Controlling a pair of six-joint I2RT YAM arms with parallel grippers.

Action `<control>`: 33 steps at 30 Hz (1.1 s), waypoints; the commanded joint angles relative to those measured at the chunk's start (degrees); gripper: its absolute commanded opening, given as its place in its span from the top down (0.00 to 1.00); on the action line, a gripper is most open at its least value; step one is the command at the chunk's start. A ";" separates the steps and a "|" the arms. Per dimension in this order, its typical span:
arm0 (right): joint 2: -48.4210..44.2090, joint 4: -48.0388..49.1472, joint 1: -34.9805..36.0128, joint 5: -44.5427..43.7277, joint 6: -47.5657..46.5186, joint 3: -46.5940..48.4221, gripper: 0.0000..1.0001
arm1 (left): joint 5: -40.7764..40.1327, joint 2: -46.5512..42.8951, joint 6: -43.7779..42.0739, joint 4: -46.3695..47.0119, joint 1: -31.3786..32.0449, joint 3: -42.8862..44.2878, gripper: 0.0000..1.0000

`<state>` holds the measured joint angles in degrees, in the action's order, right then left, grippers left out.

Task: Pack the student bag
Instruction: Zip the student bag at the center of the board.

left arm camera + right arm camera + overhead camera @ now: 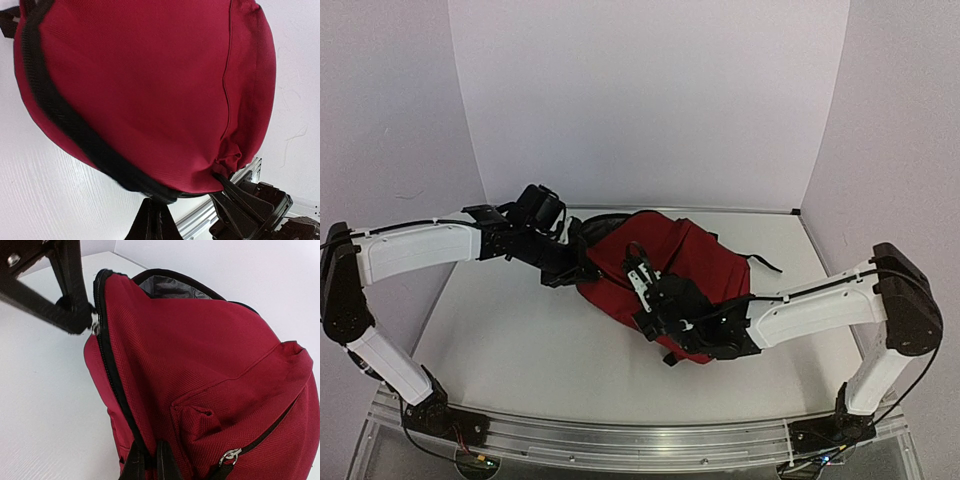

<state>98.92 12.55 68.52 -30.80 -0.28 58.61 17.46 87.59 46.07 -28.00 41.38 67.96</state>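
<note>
Student bag [700, 262] sat mid-table on the white table [520, 340], between the 2 arms. Dark-red fabric, black zipper band, top parted, grey lining [172, 287] showing. Left gripper [84, 324] was pinched tight on the zipper edge at the open mouth. Right gripper [150, 462] was clamped narrow on the same zipper band lower down, beside the front pocket [240, 410].

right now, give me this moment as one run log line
left claw: shut on student bag | right claw: shut on student bag | opening: open, grey lining showing | surface: table
</note>
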 commanded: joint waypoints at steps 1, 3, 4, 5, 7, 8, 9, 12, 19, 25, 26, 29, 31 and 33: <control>-7.01 -6.77 -0.22 -0.51 3.44 -2.26 1.00 | -3.16 -3.27 -3.40 1.92 -6.08 1.03 1.00; -8.42 -9.19 -0.14 0.52 4.33 -2.54 1.00 | -2.64 -2.93 -3.95 2.36 -8.46 0.67 1.00; -9.04 -10.59 -0.09 1.13 4.81 -2.60 1.00 | -2.52 -2.86 -4.43 2.83 -9.71 0.49 1.00; -9.68 -11.74 -0.02 1.87 5.32 -2.69 1.00 | -2.52 -2.68 -4.83 3.41 -10.93 0.30 1.00; -10.86 -13.63 0.17 3.50 6.53 -2.98 1.00 | -2.11 -2.30 -5.35 4.53 -13.09 0.15 1.00; -11.22 -14.82 0.26 4.34 7.04 -3.09 1.00 | -1.65 -2.23 -5.73 5.45 -13.97 0.14 1.00; -11.53 -15.54 0.41 5.22 7.61 -3.23 1.00 | -1.36 -2.15 -6.13 6.36 -14.54 0.11 1.00; -11.87 -17.29 0.90 7.09 8.90 -3.64 1.00 | -1.72 -1.91 -7.22 7.74 -16.23 -0.05 1.00; -12.93 -17.10 1.09 7.50 13.77 0.62 0.81 | 11.29 -2.97 -9.36 14.11 -16.72 -5.14 1.00; -6.18 -15.28 0.66 8.32 15.02 11.12 0.55 | 16.70 -7.47 -7.10 19.11 -16.33 -13.31 1.00; -4.26 -15.17 0.56 9.37 14.52 13.25 0.51 | 16.69 -8.15 -6.74 19.20 -16.33 -14.10 1.00; 1.38 -15.10 0.41 13.02 12.56 19.81 0.36 | 16.70 -9.95 -5.66 19.47 -16.24 -15.88 1.00; 5.39 -15.05 0.40 15.41 11.17 23.41 0.31 | 16.56 -10.91 -5.21 19.63 -16.09 -16.60 1.00; 8.49 -15.10 0.44 16.75 9.39 27.41 0.26 | 16.19 -11.98 -5.05 19.70 -16.01 -17.07 1.00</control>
<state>101.02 -2.24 69.07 -18.77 12.34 79.61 33.07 79.51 40.01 -12.33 25.45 51.58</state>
